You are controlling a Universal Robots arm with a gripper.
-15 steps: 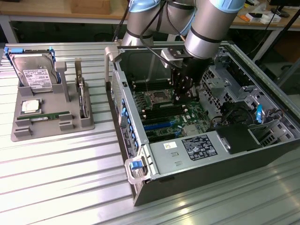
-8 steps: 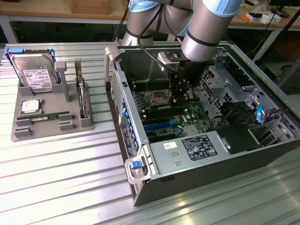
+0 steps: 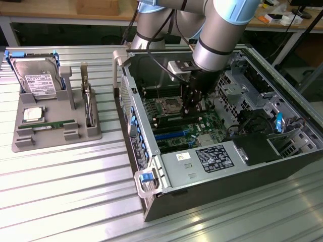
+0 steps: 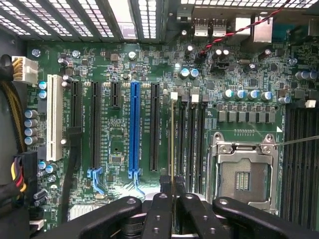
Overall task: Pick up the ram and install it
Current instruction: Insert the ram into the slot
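My gripper (image 3: 193, 108) reaches down into the open computer case (image 3: 151, 201), just beside the processor socket (image 3: 169, 106). In the wrist view the gripper (image 4: 172, 199) is shut on the ram (image 4: 172, 139), which I see edge-on as a thin pale line. The stick runs along the outermost of the black memory slots (image 4: 192, 134), between the expansion slots and the empty processor socket (image 4: 242, 174). I cannot tell whether the ram touches the slot or hangs just above it.
A grey tray (image 3: 55, 136) at the exterior view's left holds a hard drive (image 3: 38, 78), a square silver chip (image 3: 33, 114) and a green stick (image 3: 53, 124). Drive cages and cables fill the case's far side. A blue expansion slot (image 4: 133, 129) lies near the memory slots.
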